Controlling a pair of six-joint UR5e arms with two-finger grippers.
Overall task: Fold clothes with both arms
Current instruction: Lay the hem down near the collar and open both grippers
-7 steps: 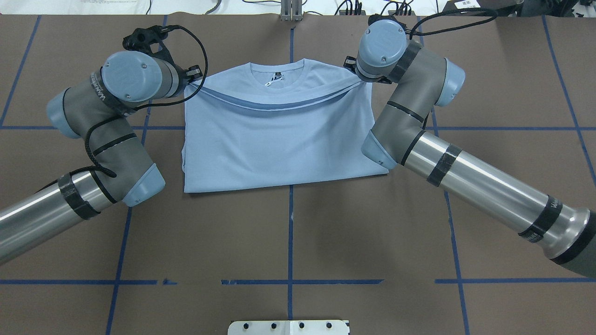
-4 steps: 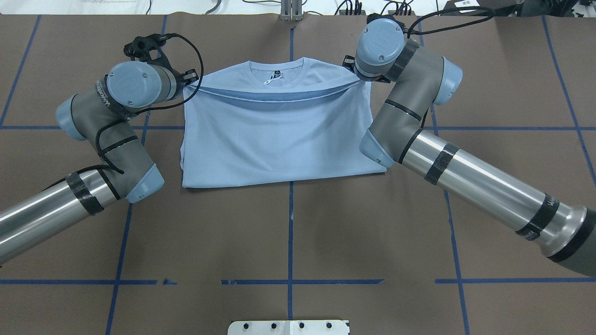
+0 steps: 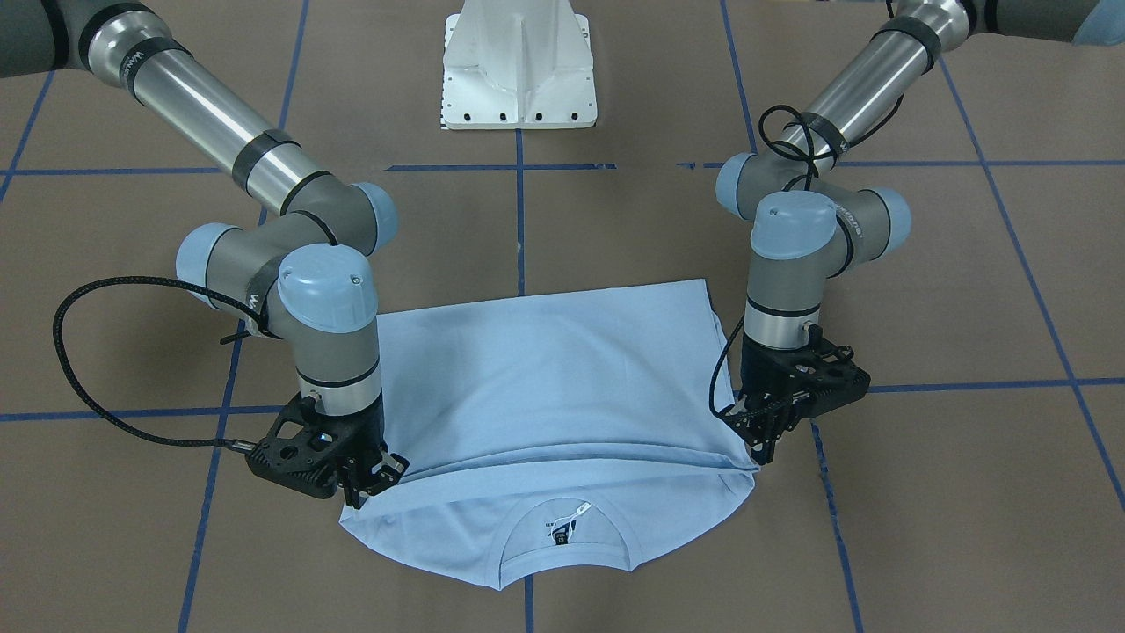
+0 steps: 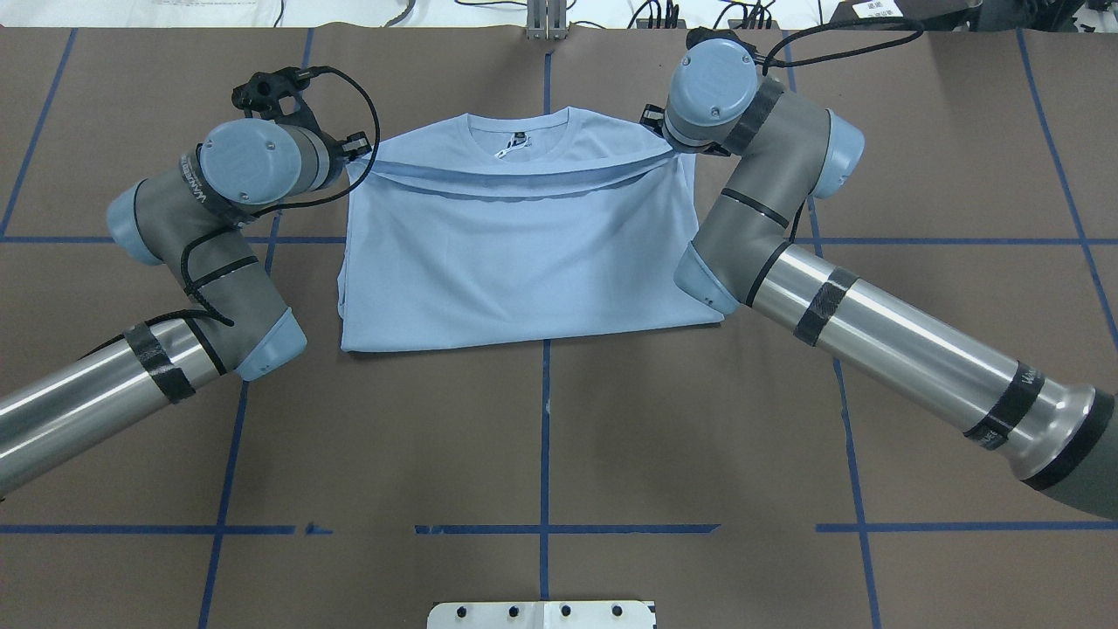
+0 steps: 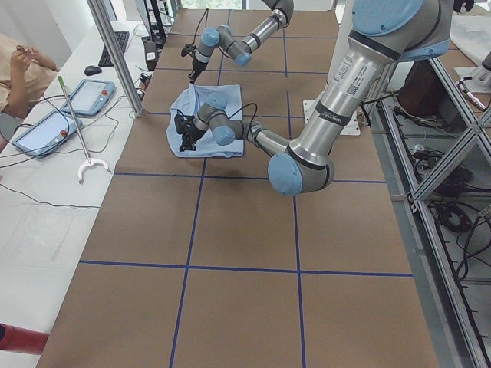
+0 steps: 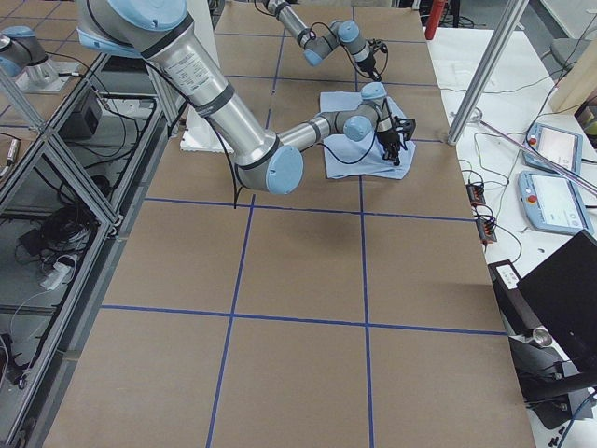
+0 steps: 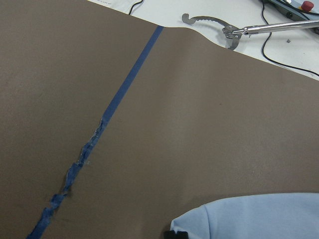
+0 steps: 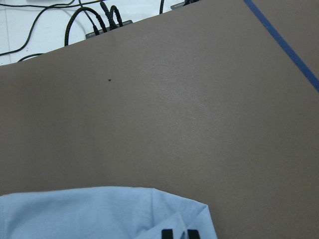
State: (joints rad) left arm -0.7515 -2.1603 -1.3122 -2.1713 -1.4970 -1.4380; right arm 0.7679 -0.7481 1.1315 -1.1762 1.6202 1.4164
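Observation:
The light blue T-shirt (image 4: 524,253) lies folded on the brown table, its collar (image 4: 522,131) at the far side with the black neck label (image 3: 562,534) showing. The upper layer's edge stretches as a nearly straight band across the chest, just short of the collar. My left gripper (image 4: 354,155) is shut on that edge's left end; it also shows in the front view (image 3: 763,444). My right gripper (image 4: 671,144) is shut on the right end, seen in the front view (image 3: 365,488) too. The chest print is hidden.
The white pedestal base (image 3: 520,70) stands at the robot's side of the table. Blue tape lines (image 4: 545,437) cross the brown surface. A metal grabber tool (image 7: 234,35) and cables (image 8: 99,22) lie beyond the far table edge. Tablets (image 5: 92,96) sit on the side bench.
Both grippers have kept the held edge just short of the collar. The edge's sag has pulled into a straighter band, and the shirt's near fold has shifted slightly away from the robot.

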